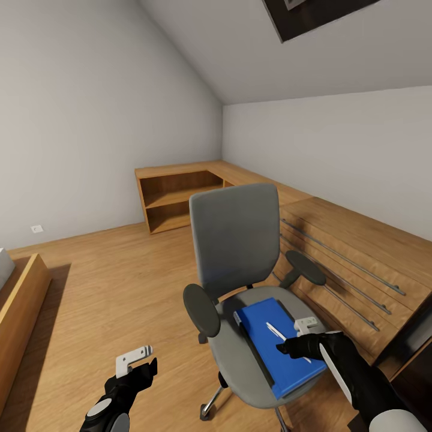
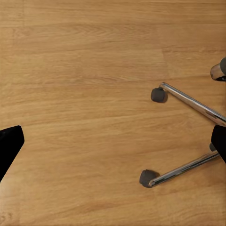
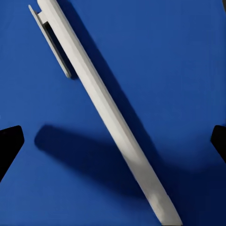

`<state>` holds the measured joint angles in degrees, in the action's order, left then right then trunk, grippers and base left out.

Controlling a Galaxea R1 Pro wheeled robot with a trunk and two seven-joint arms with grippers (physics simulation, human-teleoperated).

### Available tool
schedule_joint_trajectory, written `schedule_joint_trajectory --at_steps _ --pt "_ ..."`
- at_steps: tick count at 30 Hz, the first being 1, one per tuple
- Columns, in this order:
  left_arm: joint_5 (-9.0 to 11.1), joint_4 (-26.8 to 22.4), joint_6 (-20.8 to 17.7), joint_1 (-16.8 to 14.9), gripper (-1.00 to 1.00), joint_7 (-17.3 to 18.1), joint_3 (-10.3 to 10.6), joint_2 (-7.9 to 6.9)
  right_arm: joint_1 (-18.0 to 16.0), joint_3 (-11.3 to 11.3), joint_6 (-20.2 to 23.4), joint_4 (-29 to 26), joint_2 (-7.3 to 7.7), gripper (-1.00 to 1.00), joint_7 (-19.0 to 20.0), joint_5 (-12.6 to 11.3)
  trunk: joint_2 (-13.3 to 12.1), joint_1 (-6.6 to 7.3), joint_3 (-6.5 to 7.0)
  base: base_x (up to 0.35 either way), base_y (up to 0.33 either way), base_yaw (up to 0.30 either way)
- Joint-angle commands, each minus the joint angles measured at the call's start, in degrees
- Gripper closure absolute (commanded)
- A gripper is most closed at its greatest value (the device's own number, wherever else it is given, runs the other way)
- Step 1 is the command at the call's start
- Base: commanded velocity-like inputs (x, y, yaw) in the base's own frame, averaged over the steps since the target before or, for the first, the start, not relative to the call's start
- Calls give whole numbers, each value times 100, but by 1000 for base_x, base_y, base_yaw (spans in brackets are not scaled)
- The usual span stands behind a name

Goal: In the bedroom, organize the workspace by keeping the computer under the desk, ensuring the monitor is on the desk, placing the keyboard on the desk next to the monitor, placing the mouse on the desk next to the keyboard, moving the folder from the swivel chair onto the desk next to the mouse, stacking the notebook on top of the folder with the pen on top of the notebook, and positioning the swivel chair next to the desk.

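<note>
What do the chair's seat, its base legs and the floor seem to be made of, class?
Swivel chair seat: grey fabric, probably, matte with no glare. Base legs: polished metal, likely chrome, showing bright mirror-like streaks. Floor: light wood planks, judging by grain lines and seams, with a soft sheen.

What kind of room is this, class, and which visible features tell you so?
Probably an attic room used as a home office: a sloped ceiling with a skylight, low oak shelving along the wall, and a swivel chair on a wood floor.
</note>
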<state>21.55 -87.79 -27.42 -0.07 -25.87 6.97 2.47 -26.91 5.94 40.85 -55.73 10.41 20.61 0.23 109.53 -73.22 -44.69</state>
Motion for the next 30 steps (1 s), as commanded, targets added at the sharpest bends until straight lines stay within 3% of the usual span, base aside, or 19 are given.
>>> schedule_joint_trajectory --at_steps 1,11,12,30 --pt "60 -10 -9 -2 -100 -50 6 0 2 12 33 29 5 -100 13 -22 2 0 -5 0 0 0" --pt "60 -10 -9 -2 -100 -50 6 0 2 15 36 27 5 -100 13 -19 2 0 -5 0 0 0" --pt "60 -10 -9 -2 -100 -50 6 0 2 17 36 27 5 100 13 -18 2 0 -5 0 0 0" --pt "60 -10 -9 -2 -100 -50 6 0 2 9 39 27 5 100 13 -22 2 0 -5 0 0 0"
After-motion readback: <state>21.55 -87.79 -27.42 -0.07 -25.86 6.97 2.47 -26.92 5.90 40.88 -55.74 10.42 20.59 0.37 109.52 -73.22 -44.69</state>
